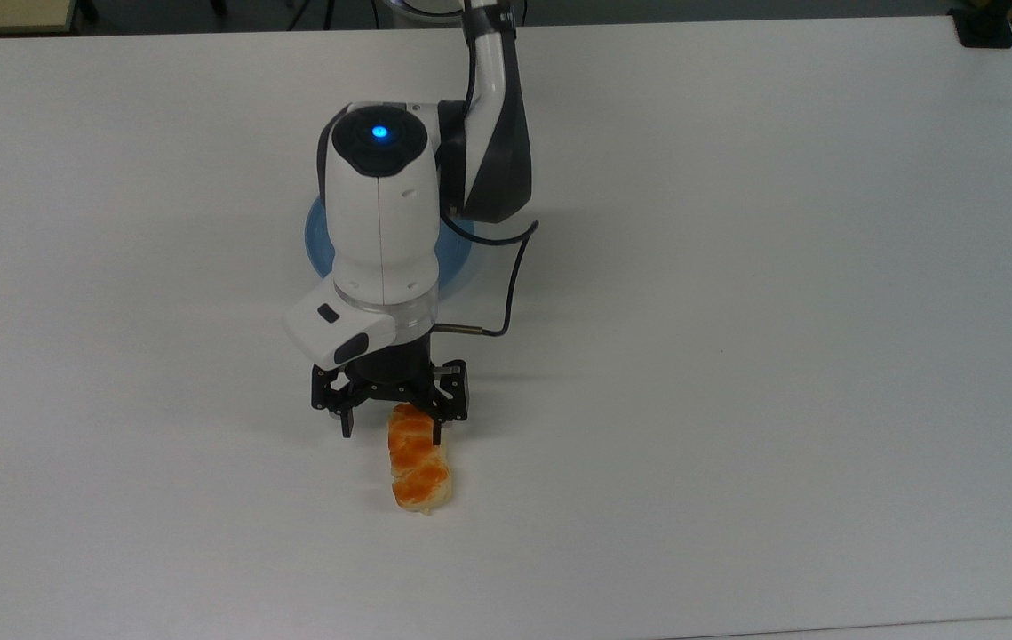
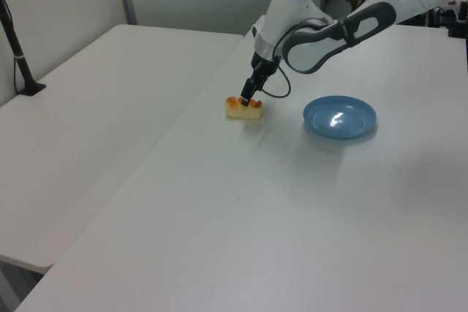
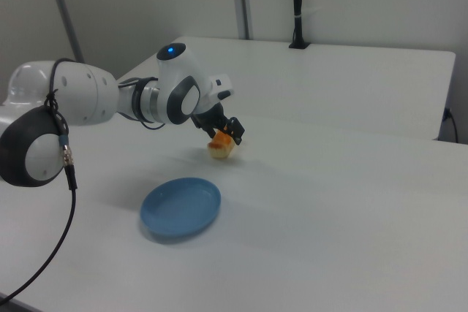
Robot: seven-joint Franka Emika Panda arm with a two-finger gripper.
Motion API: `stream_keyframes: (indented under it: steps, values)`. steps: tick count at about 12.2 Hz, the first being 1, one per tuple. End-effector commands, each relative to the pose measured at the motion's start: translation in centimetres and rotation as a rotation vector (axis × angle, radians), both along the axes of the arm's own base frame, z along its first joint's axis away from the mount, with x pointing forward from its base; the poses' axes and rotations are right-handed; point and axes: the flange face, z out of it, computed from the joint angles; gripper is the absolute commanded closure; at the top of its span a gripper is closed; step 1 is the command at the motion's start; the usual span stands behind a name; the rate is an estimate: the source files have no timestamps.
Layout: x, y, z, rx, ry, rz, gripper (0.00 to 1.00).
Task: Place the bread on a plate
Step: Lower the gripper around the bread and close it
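**Gripper hangs over one end of the bread, plate well apart**

While the bread (image 1: 418, 467) lies flat on the white table (image 1: 781, 311), glazed bumps upward, the Franka arm's gripper (image 1: 390, 434) hangs at the roll's far end in the top view, its black fingers (image 1: 346, 425) pointing down and spread wide. One finger stands over that end of the roll; the other hangs off the roll toward the top view's left, over bare table. The jaws pinch nothing, and whether the fingertip touches the glaze cannot be told. The roll runs lengthwise away from the gripper toward the near edge in the top view, most of its length uncovered.

Seen in the left view, the gripper (image 2: 247, 98) comes down on the bread (image 2: 243, 109) from above, the tips level with its orange top. The light-blue plate (image 2: 339, 118) sits to the left view's right of the roll, well apart from it, shallow and bare, with a bright glint on its floor.

From the right view, the gripper (image 3: 227, 132) hides part of the bread (image 3: 220, 148), while the plate (image 3: 180, 206) lies nearer the camera. In the top view the plate (image 1: 461, 258) shows as a blue rim on both sides of the white wrist (image 1: 379, 213), whose blue light (image 1: 378, 132) glows on top. A black cable (image 1: 506, 293) loops beside the wrist
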Motion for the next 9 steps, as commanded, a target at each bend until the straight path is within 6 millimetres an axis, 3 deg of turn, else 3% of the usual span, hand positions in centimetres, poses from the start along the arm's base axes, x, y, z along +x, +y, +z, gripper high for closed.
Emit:
stream_keyframes:
  steps: [1,4,8,9]
  values:
    - [1.1,2.4,-1.2,-0.010,-0.053,-0.011,0.02]
    - [1.1,2.9,-2.7,-0.020,-0.040,-0.016,0.03]
    - [1.2,2.3,-2.1,-0.018,-0.057,-0.024,0.07]
    - [1.2,2.3,-2.1,-0.018,-0.057,-0.023,0.12]
